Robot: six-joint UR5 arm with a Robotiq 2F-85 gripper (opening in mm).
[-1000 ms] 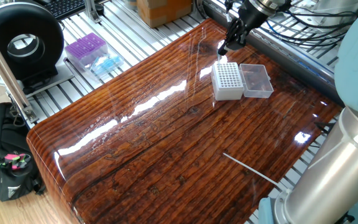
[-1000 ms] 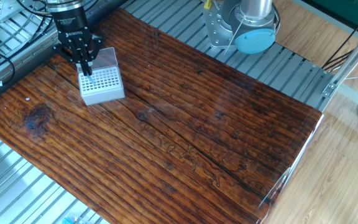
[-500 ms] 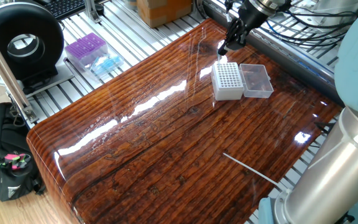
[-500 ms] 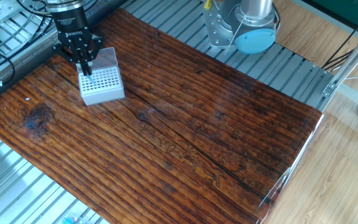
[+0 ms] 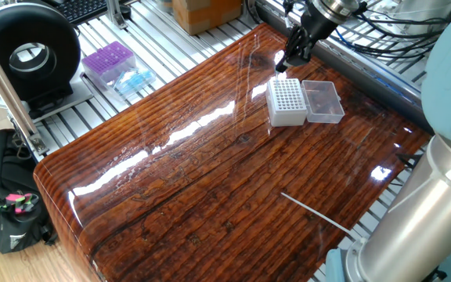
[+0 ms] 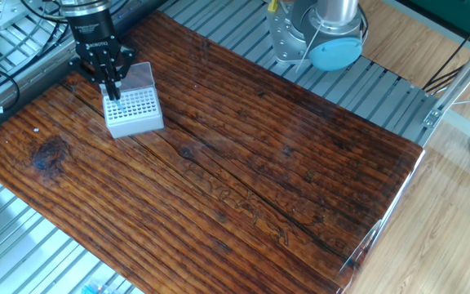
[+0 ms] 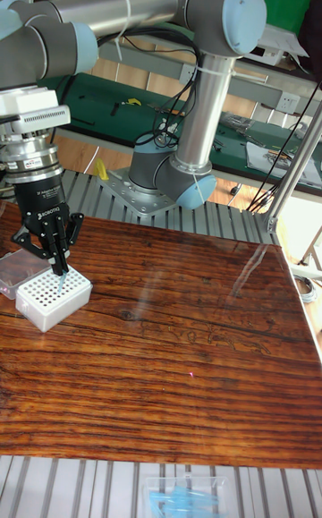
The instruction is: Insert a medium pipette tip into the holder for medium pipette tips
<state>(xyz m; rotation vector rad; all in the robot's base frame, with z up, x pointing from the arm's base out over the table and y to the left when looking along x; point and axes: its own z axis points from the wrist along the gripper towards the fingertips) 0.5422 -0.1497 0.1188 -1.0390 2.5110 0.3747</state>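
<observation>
The holder for medium pipette tips (image 5: 286, 103) (image 6: 134, 113) (image 7: 52, 297) is a white box with a gridded top, standing at one end of the wooden table. Its clear lid (image 5: 322, 102) (image 6: 140, 75) lies open beside it. My gripper (image 5: 283, 66) (image 6: 114, 93) (image 7: 60, 271) points down at a slant over the holder's edge, shut on the medium pipette tip (image 7: 61, 284). In the tall fixed view the bluish tip hangs from the fingertips with its point at the hole grid. I cannot tell whether it has entered a hole.
A purple tip box (image 5: 108, 61) and a light-blue pack (image 5: 134, 81) lie on the slatted frame beyond the table's edge. A thin white cable tie's tail sticks out from the arm near its base (image 6: 317, 33). A black bag (image 5: 6, 196) sits on the floor.
</observation>
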